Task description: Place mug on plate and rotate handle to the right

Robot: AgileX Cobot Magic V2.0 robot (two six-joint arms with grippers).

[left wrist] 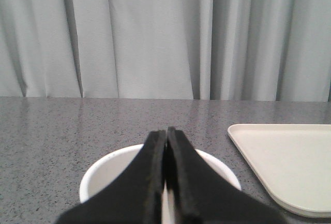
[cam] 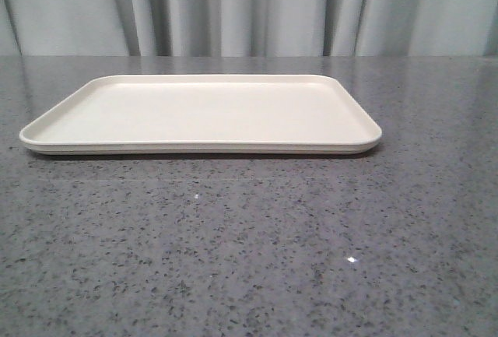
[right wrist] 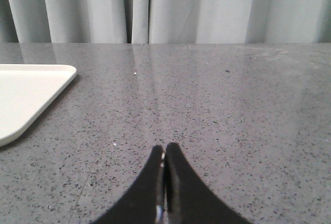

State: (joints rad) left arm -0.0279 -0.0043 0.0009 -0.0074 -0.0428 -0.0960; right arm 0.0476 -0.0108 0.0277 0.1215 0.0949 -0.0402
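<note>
Only the plate (cam: 201,115) is shown in the front view, lying flat and bare on the grey speckled table (cam: 249,259) before a pale curtain (cam: 249,6); neither arm nor mug is seen there.

The mug (left wrist: 103,169) is shown by the left wrist view alone. Its white round rim is seen directly under and just beyond the tips of the left gripper (left wrist: 166,131), partly covered by the black fingers (left wrist: 142,182). The handle and the printed face are not visible, so the way the handle points cannot be told. A corner of the plate (left wrist: 289,167) is seen off to one side of these jaws, apart from the mug, with bare table between them.

In the right wrist view the right gripper (right wrist: 164,147) is seen over bare table, with a corner of the plate (right wrist: 26,92) well off to one side of its jaws and nothing near its tips.

Both grippers are held low and pointed forward toward the curtain. The jaws of each are pressed together, tip to tip, with nothing seen between them.
</note>
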